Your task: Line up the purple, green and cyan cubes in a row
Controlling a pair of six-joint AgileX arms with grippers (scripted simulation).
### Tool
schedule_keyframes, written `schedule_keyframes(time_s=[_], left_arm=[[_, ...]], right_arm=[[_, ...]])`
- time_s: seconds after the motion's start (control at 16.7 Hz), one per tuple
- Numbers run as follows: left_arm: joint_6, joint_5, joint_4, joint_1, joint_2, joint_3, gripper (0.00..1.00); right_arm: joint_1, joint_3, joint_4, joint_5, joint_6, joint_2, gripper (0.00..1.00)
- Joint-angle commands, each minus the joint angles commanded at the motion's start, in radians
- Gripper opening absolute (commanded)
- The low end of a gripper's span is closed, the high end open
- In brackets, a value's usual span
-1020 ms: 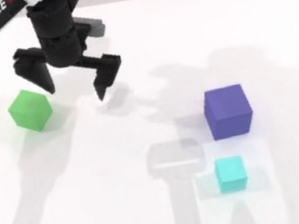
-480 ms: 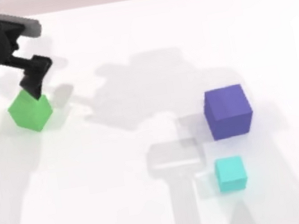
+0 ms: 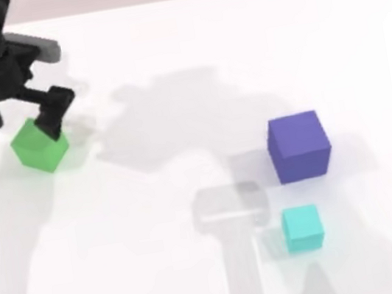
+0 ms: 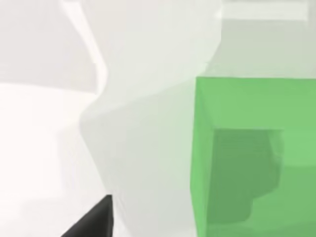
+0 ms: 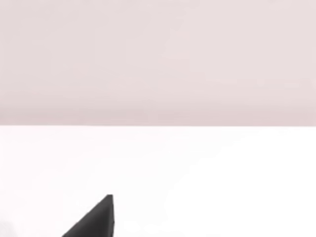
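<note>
The green cube point(image 3: 36, 151) sits at the table's far left, turned at an angle. My left gripper point(image 3: 21, 126) hangs open right over it, one fingertip point(image 3: 50, 129) above the cube's top and the other off its left side. The left wrist view shows the green cube point(image 4: 256, 163) large and close, beside one dark fingertip point(image 4: 94, 222). The purple cube point(image 3: 299, 145) stands right of centre, with the smaller cyan cube point(image 3: 302, 228) just in front of it, a small gap between them. My right arm is outside the top view; its wrist view holds one dark fingertip point(image 5: 96, 222) over bare table.
The white table point(image 3: 174, 195) carries only arm shadows between the green cube and the other two. Its back edge runs along the top of the top view, against a pale pink wall point(image 5: 158, 59).
My left gripper has swung from left of centre to over the green cube and come down towards it, still open. None of the cubes has moved.
</note>
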Motion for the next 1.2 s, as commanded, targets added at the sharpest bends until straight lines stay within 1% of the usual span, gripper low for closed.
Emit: schedule_keyframes(time_s=[0.3, 0.6, 1.2], left_arm=[[0.003, 0.0, 0.185, 0.002, 0.041, -0.14, 1.0], [0.003, 0.0, 0.202, 0.003, 0.046, -0.156, 1.0], [0.003, 0.0, 0.202, 0.003, 0.046, -0.156, 0.25]], right_arm=[[0.0, 0.0, 0.0, 0.0, 0.0, 0.0, 1.0], [0.0, 0.0, 0.0, 0.0, 0.0, 0.0, 1.0], [0.0, 0.0, 0.0, 0.0, 0.0, 0.0, 1.0]])
